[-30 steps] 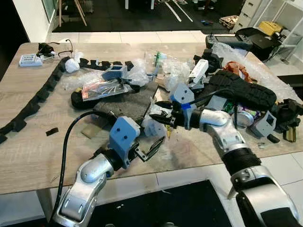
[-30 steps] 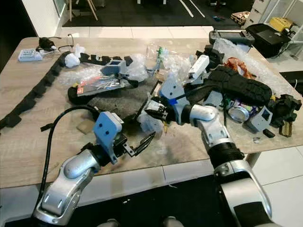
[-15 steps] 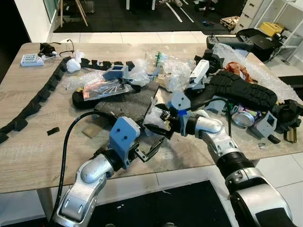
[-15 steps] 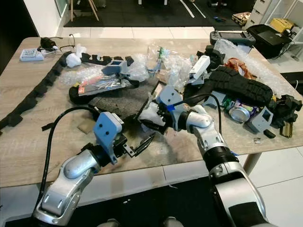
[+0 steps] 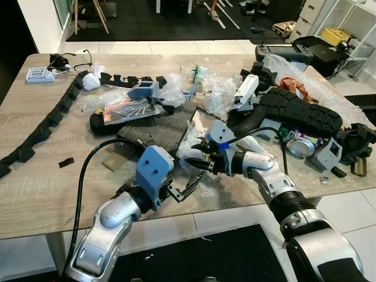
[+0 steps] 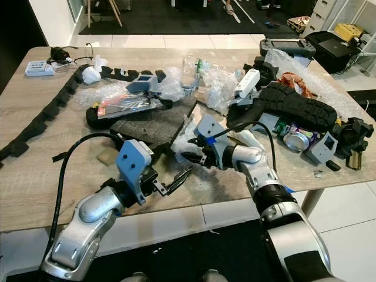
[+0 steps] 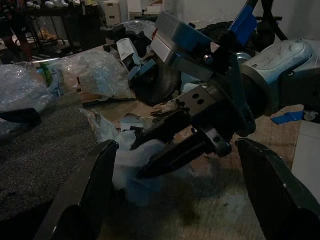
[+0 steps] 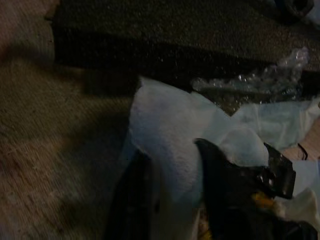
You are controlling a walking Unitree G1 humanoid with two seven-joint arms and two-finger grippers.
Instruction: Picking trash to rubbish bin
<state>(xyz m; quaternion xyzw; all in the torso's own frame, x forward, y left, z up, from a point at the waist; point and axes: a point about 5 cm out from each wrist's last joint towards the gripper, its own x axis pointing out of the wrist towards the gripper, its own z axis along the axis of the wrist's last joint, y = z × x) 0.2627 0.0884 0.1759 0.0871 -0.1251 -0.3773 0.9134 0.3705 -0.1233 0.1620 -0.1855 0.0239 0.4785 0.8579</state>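
Right now, the right gripper's point(image 5: 194, 164) fingers are open around the white tissue point(image 8: 170, 135).

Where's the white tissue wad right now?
The white tissue wad is near the table's front middle, between the right gripper's open fingers, beside the grey foam slab and just beyond the open left gripper.

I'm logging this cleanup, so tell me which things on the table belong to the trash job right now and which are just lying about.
In the job:
- right gripper, open around the crumpled white tissue
- left gripper, open, hovering nearby

Lying about:
- black shoe
- drink can
- grey foam slab
- bubble wrap
- black cable chain
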